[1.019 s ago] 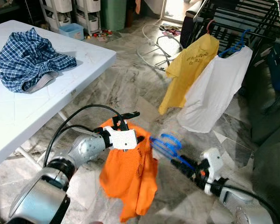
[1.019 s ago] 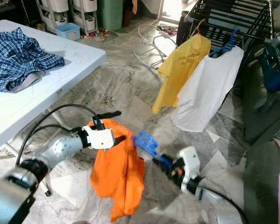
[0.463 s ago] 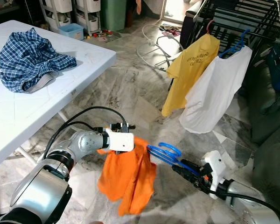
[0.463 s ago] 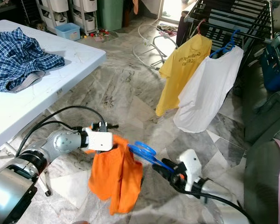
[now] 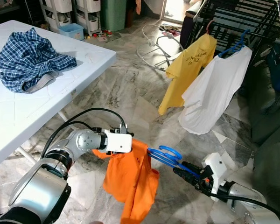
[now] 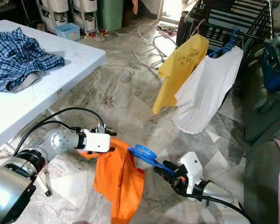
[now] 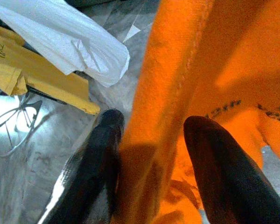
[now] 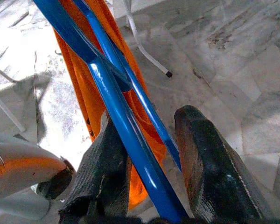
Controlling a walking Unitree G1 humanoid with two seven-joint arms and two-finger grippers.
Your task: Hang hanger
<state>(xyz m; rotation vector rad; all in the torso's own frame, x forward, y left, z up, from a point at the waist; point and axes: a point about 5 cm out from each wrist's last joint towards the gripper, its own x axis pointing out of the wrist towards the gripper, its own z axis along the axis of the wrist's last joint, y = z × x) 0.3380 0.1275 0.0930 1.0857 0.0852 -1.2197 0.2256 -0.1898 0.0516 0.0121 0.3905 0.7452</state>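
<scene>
The left hand (image 5: 130,143) gripped the orange shirt (image 5: 135,179) above the floor; the right hand (image 5: 181,168) clamped the blue hanger (image 5: 164,155), its end inside the shirt.

A lived-in home's laundry corner. Beyond the grippers stands a black drying rack (image 5: 252,18) hung with shirts. Plastic storage drawers (image 5: 70,11) stand farther off across the marble floor (image 5: 126,84).

blue plastic hanger (image 5: 165,155): far end hidden inside orange cloth shirt (image 5: 133,179). white folding surface (image 5: 18,112): cut by left edge. black metal drying rack (image 5: 242,18): cut by top edge.
</scene>
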